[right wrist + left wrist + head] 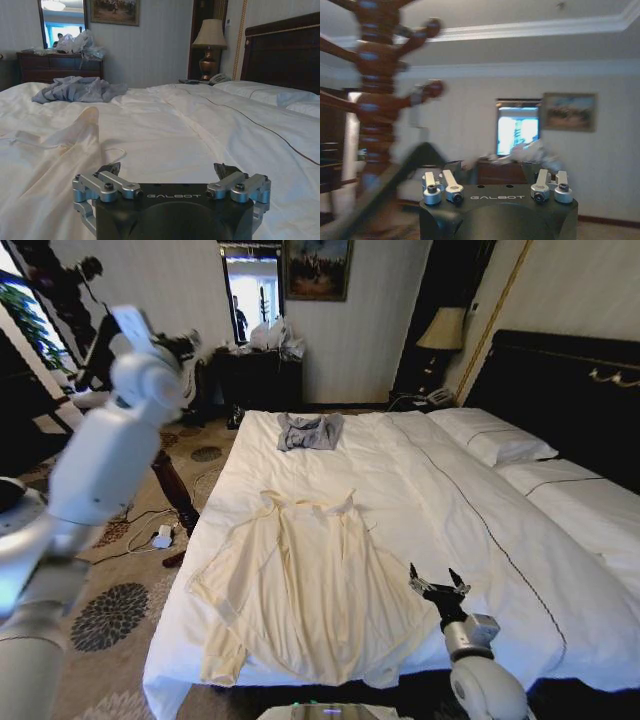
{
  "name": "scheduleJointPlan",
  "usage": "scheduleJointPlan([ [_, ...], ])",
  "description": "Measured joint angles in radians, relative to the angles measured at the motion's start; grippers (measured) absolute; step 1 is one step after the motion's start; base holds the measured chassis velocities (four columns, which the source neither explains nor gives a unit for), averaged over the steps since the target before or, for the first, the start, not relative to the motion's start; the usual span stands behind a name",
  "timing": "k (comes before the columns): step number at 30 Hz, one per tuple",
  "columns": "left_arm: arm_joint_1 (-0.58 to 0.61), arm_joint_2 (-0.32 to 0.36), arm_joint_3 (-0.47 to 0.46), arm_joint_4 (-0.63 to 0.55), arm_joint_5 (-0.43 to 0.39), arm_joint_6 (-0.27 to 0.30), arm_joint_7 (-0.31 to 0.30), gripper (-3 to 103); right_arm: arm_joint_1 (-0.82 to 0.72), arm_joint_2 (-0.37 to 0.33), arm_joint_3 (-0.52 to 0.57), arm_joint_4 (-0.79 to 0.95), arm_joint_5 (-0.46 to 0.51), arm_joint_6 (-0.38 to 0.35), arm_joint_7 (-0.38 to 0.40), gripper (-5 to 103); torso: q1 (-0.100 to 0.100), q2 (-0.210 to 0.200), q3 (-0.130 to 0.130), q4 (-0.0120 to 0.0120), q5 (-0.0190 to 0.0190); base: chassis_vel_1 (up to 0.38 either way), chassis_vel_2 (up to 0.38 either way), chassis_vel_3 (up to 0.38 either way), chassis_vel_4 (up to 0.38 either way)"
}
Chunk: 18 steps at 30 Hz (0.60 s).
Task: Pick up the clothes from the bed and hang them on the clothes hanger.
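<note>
The clothes [310, 585], a pale cream long-sleeved garment, lie spread flat on the near half of the bed [420, 490]; their cloth also shows in the right wrist view [60, 165]. My right gripper [438, 580] [167, 170] is open, low over the white duvet just right of the garment's lower edge, holding nothing. My left arm is raised at the left of the bed, with its gripper [183, 346] [495, 177] open beside a wooden coat stand [375, 100]. A thin black slanted bar [390, 192], apparently the clothes hanger, crosses close to the left fingers; contact is unclear.
A smaller grey garment [310, 430] lies at the far end of the bed. Pillows [495, 440] and a black headboard [560, 390] are at the right. A dark dresser [255, 375] and a lamp [443, 335] stand by the far wall. Cables lie on the patterned carpet [120, 610].
</note>
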Motion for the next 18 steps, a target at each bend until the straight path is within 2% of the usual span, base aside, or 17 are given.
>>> scheduleJointPlan([
  [2,-0.001,0.046,-0.003,0.019,0.002,0.021,0.014,64,0.002,-0.003,0.001,0.001,0.003,0.0,0.0,100,0.0,0.0,0.0,0.0001,-0.0001,0.0,0.0,0.0,0.0],
  [5,0.004,0.082,-0.012,0.033,-0.002,0.027,0.037,64,0.005,-0.007,0.003,0.003,0.008,0.0,0.0,100,0.0,0.0,0.0,0.0003,-0.0003,0.0,0.0,0.0,0.0],
  [6,0.008,0.093,-0.017,0.036,-0.008,0.029,0.044,56,0.005,-0.009,0.004,0.003,0.009,0.0,0.0,100,0.0,0.0,0.0,0.0005,-0.0005,0.0,0.0,0.0,0.0],
  [7,0.011,0.1,-0.022,0.039,-0.019,0.031,0.048,55,0.006,-0.01,0.004,0.003,0.01,0.0,0.0,100,0.0,0.0,0.0,0.0005,-0.0005,0.0,0.0,0.0,0.0],
  [11,0.02,0.103,-0.036,0.037,-0.039,0.039,0.049,54,0.006,-0.004,-0.001,0.001,0.005,0.0,0.001,100,0.0,0.0,0.0,-0.0006,0.0002,0.0,0.0,0.0,0.0],
  [18,0.011,0.097,-0.057,0.034,-0.043,0.074,0.032,52,-0.005,-0.004,0.005,0.006,0.003,0.0,0.001,100,0.0,0.0,0.0,-0.0003,0.0001,0.0,0.0,0.0,0.0],
])
